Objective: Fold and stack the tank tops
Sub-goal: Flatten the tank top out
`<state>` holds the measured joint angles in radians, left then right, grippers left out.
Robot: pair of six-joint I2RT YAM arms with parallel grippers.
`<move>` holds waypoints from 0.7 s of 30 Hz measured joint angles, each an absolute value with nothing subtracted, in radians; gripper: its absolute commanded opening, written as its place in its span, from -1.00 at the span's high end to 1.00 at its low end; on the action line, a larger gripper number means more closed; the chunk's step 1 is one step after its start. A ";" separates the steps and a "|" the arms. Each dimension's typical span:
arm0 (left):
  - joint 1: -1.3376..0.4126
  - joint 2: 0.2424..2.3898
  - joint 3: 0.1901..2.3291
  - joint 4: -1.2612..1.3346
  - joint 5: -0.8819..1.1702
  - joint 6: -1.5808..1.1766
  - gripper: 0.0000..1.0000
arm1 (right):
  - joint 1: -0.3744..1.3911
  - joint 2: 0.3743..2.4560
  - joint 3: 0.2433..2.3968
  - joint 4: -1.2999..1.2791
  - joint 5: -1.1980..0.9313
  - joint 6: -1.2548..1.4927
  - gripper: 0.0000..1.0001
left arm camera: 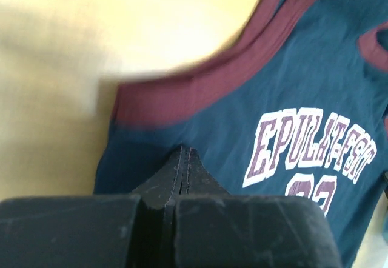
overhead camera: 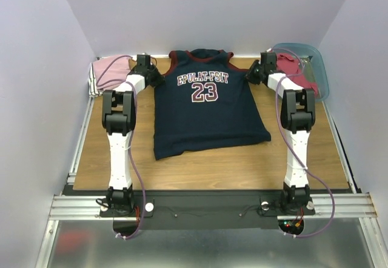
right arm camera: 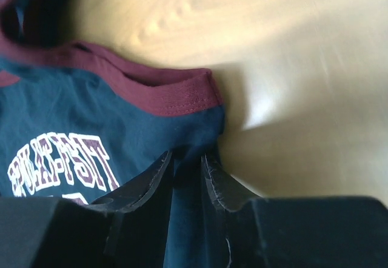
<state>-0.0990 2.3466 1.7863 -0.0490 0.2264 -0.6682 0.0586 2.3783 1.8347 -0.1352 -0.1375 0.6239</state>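
The navy jersey (overhead camera: 206, 119), with maroon trim and a white-edged maroon "23", lies flat and face up in the middle of the wooden table (overhead camera: 242, 166). My left gripper (overhead camera: 153, 77) is at its left armhole. In the left wrist view that gripper (left arm camera: 183, 153) has its tips pressed together on the navy cloth (left arm camera: 303, 68) just below the maroon trim. My right gripper (overhead camera: 251, 74) is at the right armhole. The right wrist view shows a fold of the jersey (right arm camera: 73, 116) bunched between the tips of this gripper (right arm camera: 188, 159). A pink top (overhead camera: 103, 74) lies at the back left.
A teal plastic bin (overhead camera: 319, 68) stands at the back right corner with a red top (overhead camera: 298, 74) in it. White walls close in the table on three sides. Both arms reach forward along the jersey's sides.
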 measured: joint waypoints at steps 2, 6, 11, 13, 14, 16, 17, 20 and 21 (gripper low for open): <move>-0.099 2.411 1.887 -0.055 0.233 -0.669 0.97 | 0.061 2.436 1.938 -0.167 -0.130 0.613 0.38; -0.096 2.486 2.009 -0.076 0.252 -0.676 0.66 | 0.067 2.538 2.121 -0.219 -0.117 0.593 0.25; -0.090 2.518 2.057 -0.057 0.297 -0.693 0.13 | 0.067 2.606 2.255 -0.260 -0.101 0.565 -0.15; -0.085 2.518 2.049 -0.014 0.329 -0.706 0.05 | 0.066 2.613 2.286 -0.279 -0.100 0.553 -0.28; -0.083 2.518 2.038 0.021 0.353 -0.714 0.03 | 0.066 2.613 2.293 -0.287 -0.100 0.547 -0.34; -0.081 2.510 2.002 0.089 0.391 -0.725 -0.02 | 0.066 2.611 2.300 -0.289 -0.101 0.537 -0.46; -0.080 2.502 1.986 0.107 0.402 -0.728 -0.03 | 0.066 2.606 2.300 -0.294 -0.100 0.530 -0.49; -0.077 2.435 1.879 0.174 0.433 -0.747 -0.03 | 0.066 2.544 2.232 -0.315 -0.091 0.510 -0.55; -0.077 2.391 1.824 0.195 0.437 -0.755 -0.03 | 0.066 2.495 2.180 -0.323 -0.080 0.502 -0.55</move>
